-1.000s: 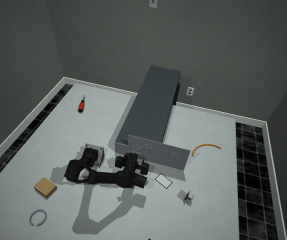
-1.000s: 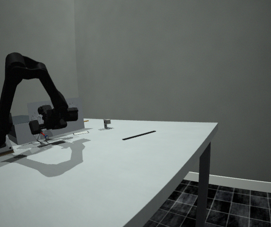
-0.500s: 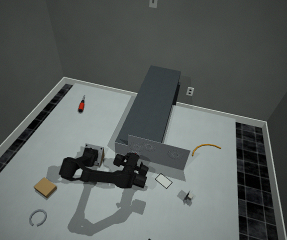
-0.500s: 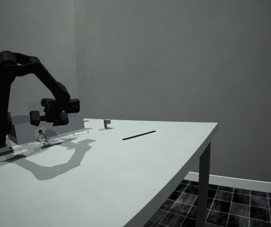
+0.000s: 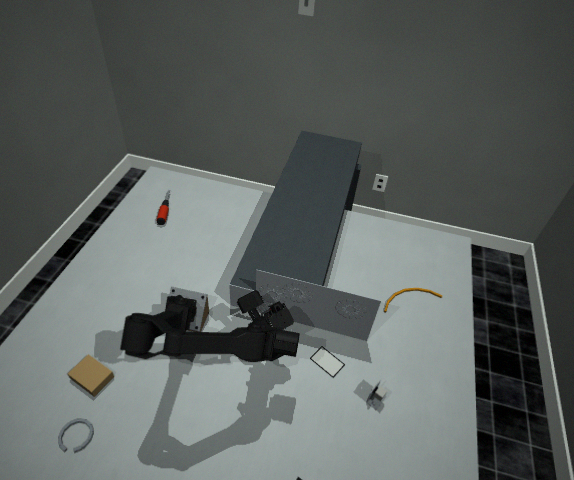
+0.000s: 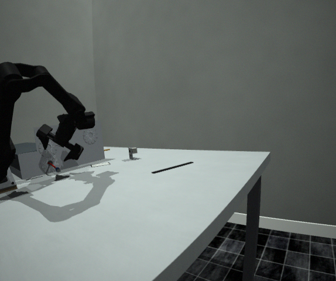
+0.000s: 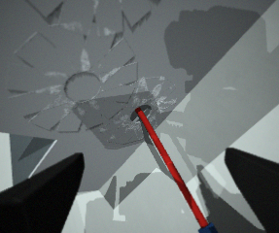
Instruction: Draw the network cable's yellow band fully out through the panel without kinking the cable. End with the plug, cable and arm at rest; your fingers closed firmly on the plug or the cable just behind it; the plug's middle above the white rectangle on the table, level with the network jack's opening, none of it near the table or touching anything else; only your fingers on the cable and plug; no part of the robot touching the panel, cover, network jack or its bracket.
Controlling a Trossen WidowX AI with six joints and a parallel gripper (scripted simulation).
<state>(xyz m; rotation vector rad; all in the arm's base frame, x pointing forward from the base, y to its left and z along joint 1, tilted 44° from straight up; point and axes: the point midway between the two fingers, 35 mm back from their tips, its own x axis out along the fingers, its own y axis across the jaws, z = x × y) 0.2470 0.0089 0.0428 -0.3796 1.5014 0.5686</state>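
The one long grey cover (image 5: 303,206) lies behind the single upright panel (image 5: 349,322), hiding whatever cable sits back there. The panel shows three slitted grommets, and the red cable (image 7: 163,155) slants out through one toward the surface (image 5: 215,413), its blue plug end (image 7: 209,228) low, near the surface. I hang my claw (image 7: 154,186) spread wide and holding nothing, one finger either side of the cable. One white rectangle (image 5: 327,361) marks where the plug should end.
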